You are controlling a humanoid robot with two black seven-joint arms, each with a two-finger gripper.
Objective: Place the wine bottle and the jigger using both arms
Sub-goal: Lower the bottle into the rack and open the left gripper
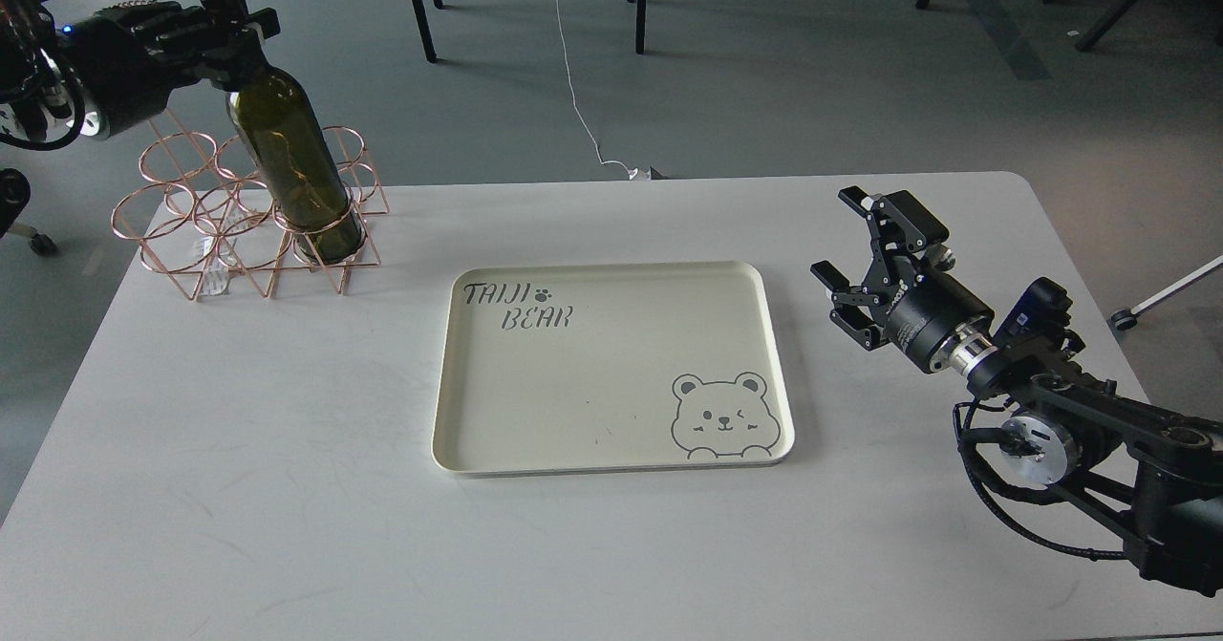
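Wine bottle (291, 159) stood at the far left of the table (239, 488), tilted, its base sitting in a ring of the copper wire rack (182, 230); its neck leaned toward the far left, where the left claw (234, 34) was clenched around it just below the mouth; the left arm (86, 77) came in from the left edge. A cream tray (611, 464) lay flat at the table's middle, printed with "TAIJI BEAR" and a bear face at its near right corner. The right claw (846, 249) hung just right of the tray, its fingers spread apart and grasping nothing; the right arm (1051, 412) ran back to the near right. No jigger showed anywhere in the head view.
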